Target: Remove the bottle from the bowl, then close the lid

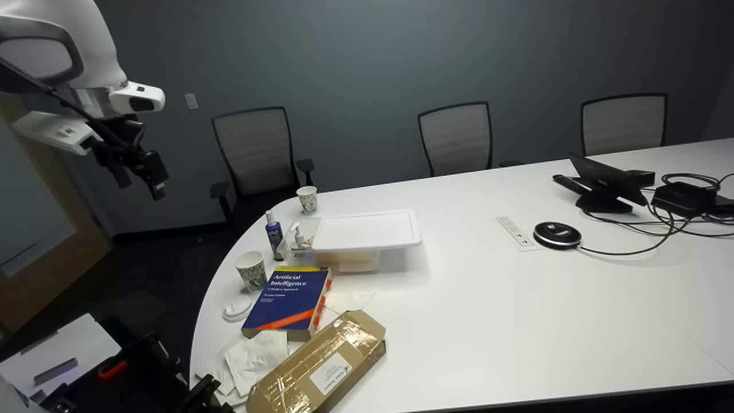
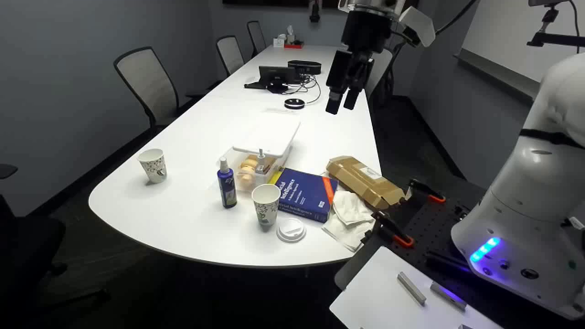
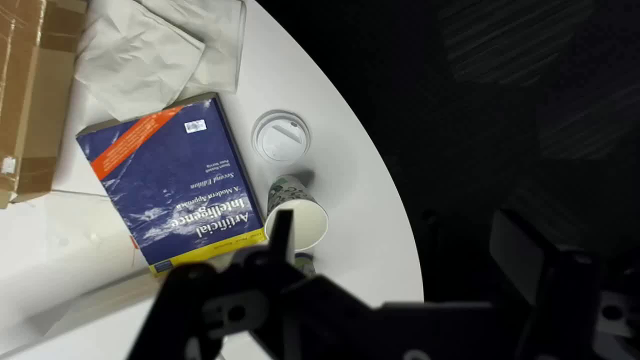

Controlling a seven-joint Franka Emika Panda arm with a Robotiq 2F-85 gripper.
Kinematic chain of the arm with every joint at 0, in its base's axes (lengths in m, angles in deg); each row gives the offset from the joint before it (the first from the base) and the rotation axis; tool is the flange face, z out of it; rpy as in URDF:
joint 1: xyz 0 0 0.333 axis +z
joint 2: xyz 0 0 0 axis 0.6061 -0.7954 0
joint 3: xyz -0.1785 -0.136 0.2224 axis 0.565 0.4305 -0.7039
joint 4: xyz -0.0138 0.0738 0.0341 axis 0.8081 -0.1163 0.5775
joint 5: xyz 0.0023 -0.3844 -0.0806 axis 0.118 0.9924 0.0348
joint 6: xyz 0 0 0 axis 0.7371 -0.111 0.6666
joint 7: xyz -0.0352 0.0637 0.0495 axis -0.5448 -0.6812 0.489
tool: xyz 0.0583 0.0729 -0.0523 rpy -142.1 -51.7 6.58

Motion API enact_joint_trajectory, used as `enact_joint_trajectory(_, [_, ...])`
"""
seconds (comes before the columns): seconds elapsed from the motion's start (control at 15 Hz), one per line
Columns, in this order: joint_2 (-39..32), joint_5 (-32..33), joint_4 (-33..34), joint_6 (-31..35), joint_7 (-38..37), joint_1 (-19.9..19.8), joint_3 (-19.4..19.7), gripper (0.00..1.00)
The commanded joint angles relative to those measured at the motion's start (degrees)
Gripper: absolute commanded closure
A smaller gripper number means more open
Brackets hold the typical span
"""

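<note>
The black gripper (image 3: 395,227) was shown fingers-apart in the wrist view. In an exterior view, the slim whitish bottle (image 2: 261,161) in the translucent rectangular container (image 2: 235,160) near the tabletop's (image 2: 183,224) rounded edge could be toppled by bumping the flat white lid (image 2: 269,132).

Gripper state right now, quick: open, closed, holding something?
Gripper: open, holding nothing.

Blue textbook (image 2: 305,193) (orange-striped), cardboard box (image 2: 365,181), white napkins (image 2: 351,211), two patterned paper cups (image 2: 266,206)
</note>
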Motion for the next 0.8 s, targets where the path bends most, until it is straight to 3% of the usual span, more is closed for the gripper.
enact_joint_trajectory(0.0, [0.05, -0.28, 0.11, -0.27, 0.24, -0.47, -0.41, 0.0])
enact_joint_trajectory(0.2, [0.05, -0.28, 0.11, -0.27, 0.24, -0.47, -0.41, 0.0])
enact_joint_trajectory(0.4, [-7.7, 2.06, 5.21, 1.65, -0.34, -2.58, -0.79, 0.0])
enact_joint_trajectory(0.73, [-23.3, 6.1, 14.77, 10.21, 0.88, -5.6, -0.42, 0.0])
